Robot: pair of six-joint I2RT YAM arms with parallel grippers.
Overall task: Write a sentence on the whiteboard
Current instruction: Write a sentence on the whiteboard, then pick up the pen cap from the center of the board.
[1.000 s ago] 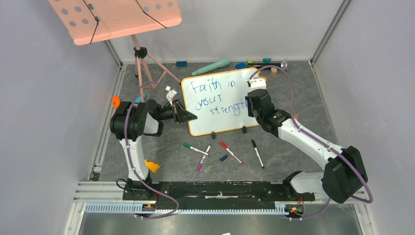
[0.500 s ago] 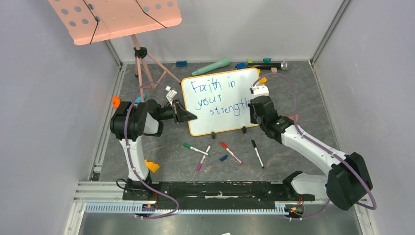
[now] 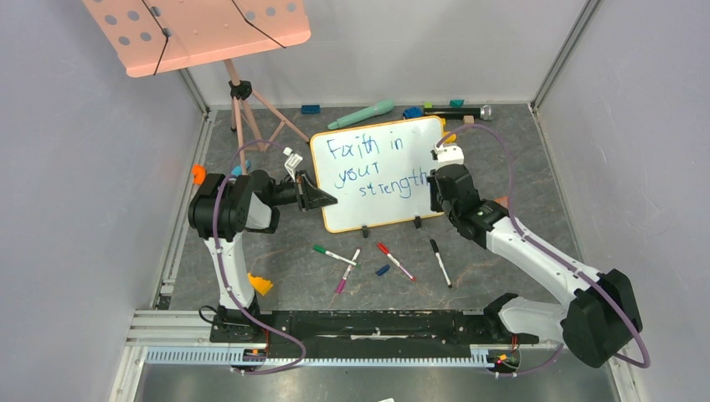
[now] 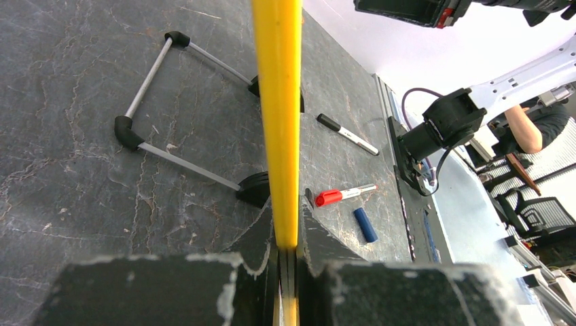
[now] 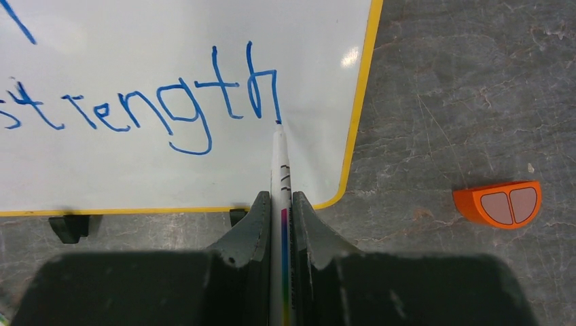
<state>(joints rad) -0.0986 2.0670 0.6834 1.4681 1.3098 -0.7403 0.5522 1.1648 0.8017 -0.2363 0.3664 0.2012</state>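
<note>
We are ending the sentence (image 3: 377, 167) just ahead of the right gripper (image 5: 280, 198), which is pinching the marker (image 5: 279, 153) — left gripper (image 4: 286, 210) clamping the board (image 4: 277, 102) — perhaps punctuation remaining.

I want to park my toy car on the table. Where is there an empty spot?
Best: the bare strip between the loose markers and the black rail. Also the far right corner, between the whiteboard and the right wall. Crowded: the back edge, with the microphone and blue blocks, and just in front of the whiteboard, where the markers lie.
</note>
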